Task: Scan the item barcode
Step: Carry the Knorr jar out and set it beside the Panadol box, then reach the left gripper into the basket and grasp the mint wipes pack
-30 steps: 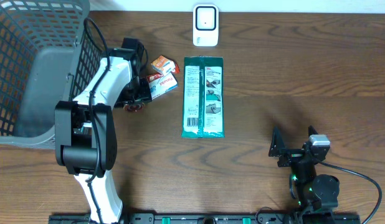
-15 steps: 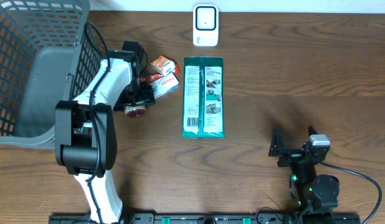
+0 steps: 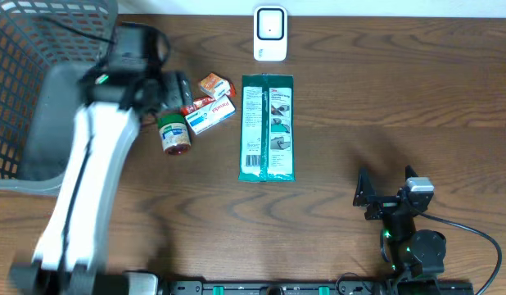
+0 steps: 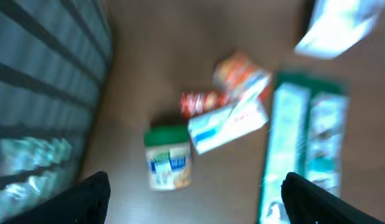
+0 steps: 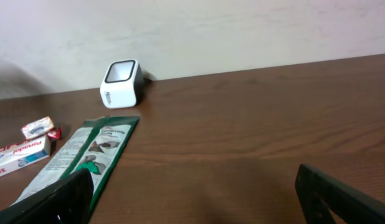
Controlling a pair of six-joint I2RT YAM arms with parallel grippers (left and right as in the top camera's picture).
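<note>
On the wood-grain table, a cylindrical green-lidded jar lies beside a flat carton; both arms' jaws stand apart.

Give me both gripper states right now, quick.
Left gripper: open, holding nothing.
Right gripper: open, holding nothing.

I am making out red lettering on the white and blue box, but I am not reading it with any certainty. Print on the green packet and the jar is coming through too small or blurred.
</note>
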